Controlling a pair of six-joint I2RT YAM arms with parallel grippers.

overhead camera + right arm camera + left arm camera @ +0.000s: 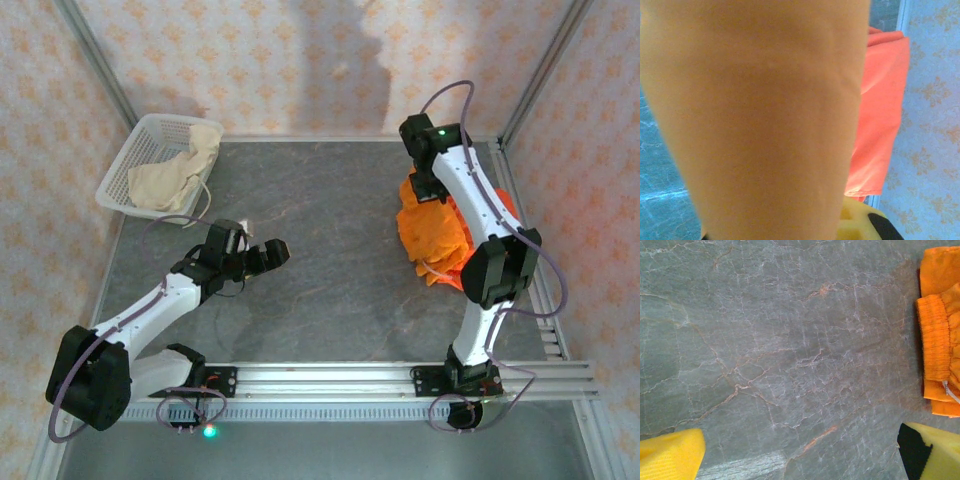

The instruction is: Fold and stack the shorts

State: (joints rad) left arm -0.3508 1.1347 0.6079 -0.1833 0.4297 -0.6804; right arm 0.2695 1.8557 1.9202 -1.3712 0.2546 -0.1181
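- Over bare worktop (340, 270), my left end effector (272, 253) hangs low with its yellow pads (670, 455) spread wide and nothing between them. I judge it is parked there, out of the way and ready to help with a fold.
- At the far right, my right end effector (428, 188) is raised over the orange shorts (440, 240). Orange cloth sits so close to its wrist camera that it blurs. I cannot tell whether the fingers are pinching the cloth or only pressing on it, though a raised fold seems likely.
- The orange shorts lie heaped by the right edge, well apart from my left end effector. I take that spot to be where the stack is being built.
- The cream shorts (178, 172) lie crumpled in the white basket (122, 170) at the far left corner, apparently waiting their turn.
- Count: two end effectors and one basket. One cream pair is visible. The orange heap shows one gathered waistband with more layers beside it, probably two pairs.
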